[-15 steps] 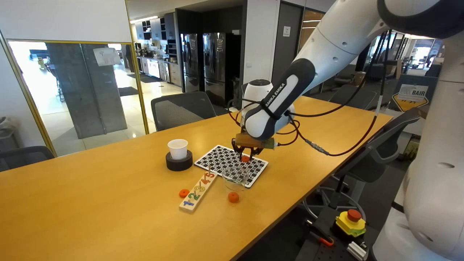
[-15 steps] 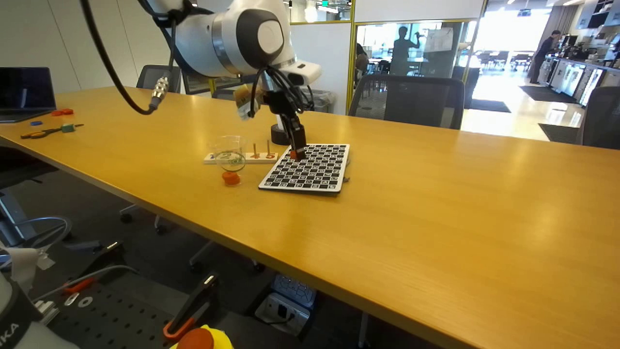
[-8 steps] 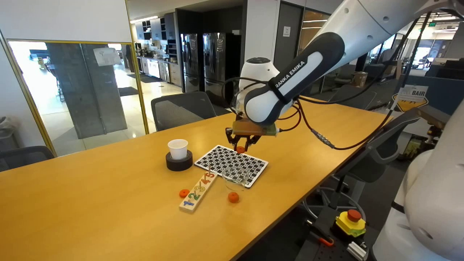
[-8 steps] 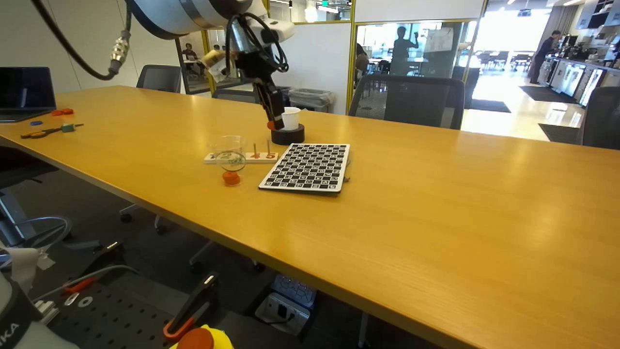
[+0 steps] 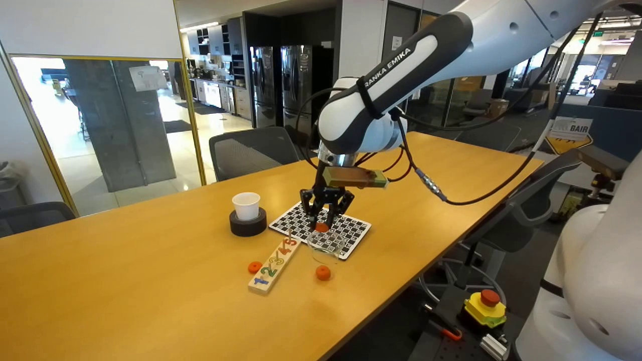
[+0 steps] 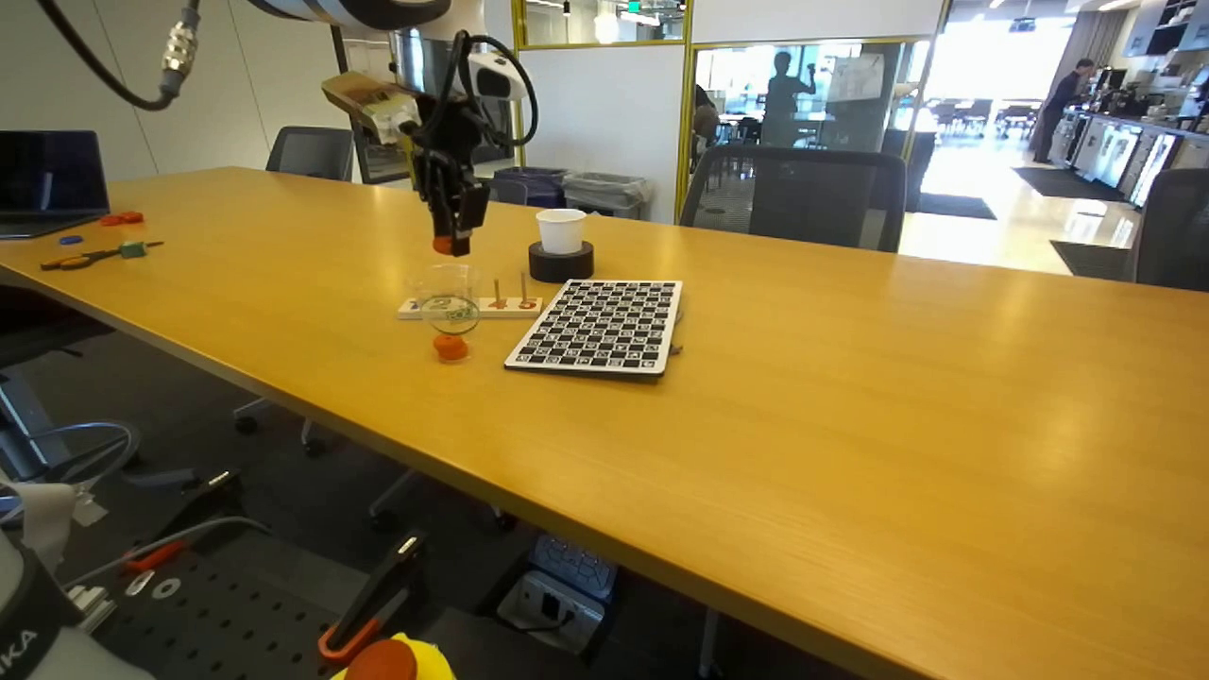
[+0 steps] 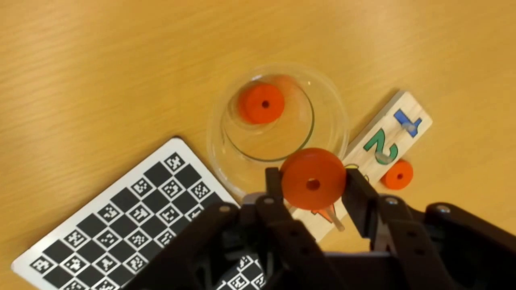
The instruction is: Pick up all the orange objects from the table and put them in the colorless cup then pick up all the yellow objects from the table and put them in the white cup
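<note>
My gripper [image 7: 312, 178] is shut on an orange piece [image 7: 313, 165], a round disc with a hole, pinched between both fingertips. It hangs above the colorless cup [image 6: 450, 283]; in the wrist view it covers part of the rim [image 7: 342, 125]. Inside that cup, an orange piece [image 7: 265, 104] rests on the bottom, also seen in both exterior views. Another orange piece [image 5: 255, 267] lies on the table against the number board [image 5: 274, 264]. The white cup [image 5: 246, 206] stands upright on a black ring [image 5: 248, 225]. The yellow objects are out of view.
A black-and-white checkered board [image 6: 604, 326] lies beside the colorless cup. Upright pegs [image 6: 523, 286] rise from the number board. Toward the far end are a laptop [image 6: 47, 179], red-orange pieces [image 6: 121, 218], pliers [image 6: 80, 259] and a green block [image 6: 132, 249].
Holding the orange piece throughout, my gripper has lifted off the checkered board and travelled across to a spot above the colorless cup. The cups and the other pieces have stayed put.
</note>
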